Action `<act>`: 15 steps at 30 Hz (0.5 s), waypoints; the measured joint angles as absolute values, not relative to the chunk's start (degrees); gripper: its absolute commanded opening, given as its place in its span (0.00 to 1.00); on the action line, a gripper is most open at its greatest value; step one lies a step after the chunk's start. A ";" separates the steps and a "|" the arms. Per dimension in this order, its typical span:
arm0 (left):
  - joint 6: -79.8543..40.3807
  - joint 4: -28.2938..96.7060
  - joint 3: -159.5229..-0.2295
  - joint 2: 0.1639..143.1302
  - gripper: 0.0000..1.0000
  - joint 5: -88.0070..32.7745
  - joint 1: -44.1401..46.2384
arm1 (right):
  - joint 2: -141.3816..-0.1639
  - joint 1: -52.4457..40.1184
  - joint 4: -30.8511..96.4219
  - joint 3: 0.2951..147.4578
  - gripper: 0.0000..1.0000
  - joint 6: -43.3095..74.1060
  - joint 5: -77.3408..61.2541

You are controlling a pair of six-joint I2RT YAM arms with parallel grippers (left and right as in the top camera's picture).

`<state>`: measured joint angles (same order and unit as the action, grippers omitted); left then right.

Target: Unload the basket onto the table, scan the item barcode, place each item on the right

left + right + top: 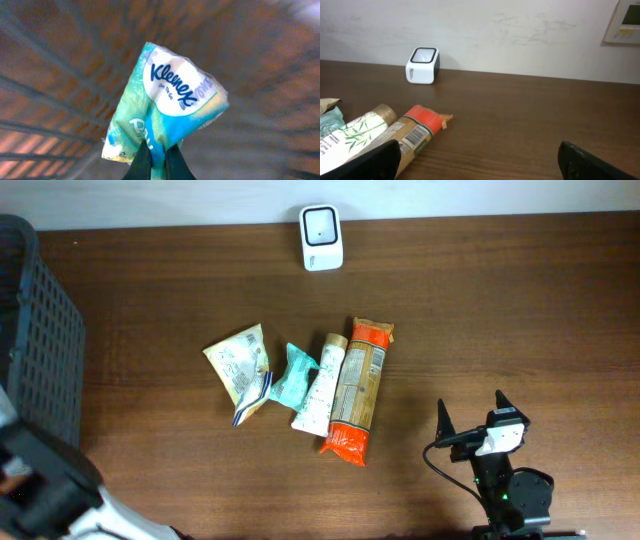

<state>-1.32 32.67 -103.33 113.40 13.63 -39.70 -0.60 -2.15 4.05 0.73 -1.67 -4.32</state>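
Near left, the left fingers [141, 164] pinch the lower edge of a Kleenex pack [170, 100], seen against a blurred grid. Near right, the right fingers [443, 422] stand spread above the table [500, 300]. Four packets [350, 390] lie mid-table. The scanner [321, 237] sits at the far edge.

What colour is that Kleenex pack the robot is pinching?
The Kleenex pack is teal-green and blue with a white label, clearest in the left wrist view.
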 measured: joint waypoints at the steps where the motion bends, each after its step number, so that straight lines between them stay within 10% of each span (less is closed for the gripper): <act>1: -1.32 34.83 -104.18 105.41 0.00 9.28 -37.65 | -0.58 -2.15 4.05 0.73 0.99 -1.67 -4.32; 5: -2.07 51.07 -106.69 89.89 0.00 0.14 -20.99 | -0.60 -2.15 4.05 0.73 0.99 -1.67 -4.34; 15: -7.60 52.29 -96.66 114.41 0.00 -3.90 19.29 | -0.58 -2.15 4.05 0.73 0.99 -1.72 -4.32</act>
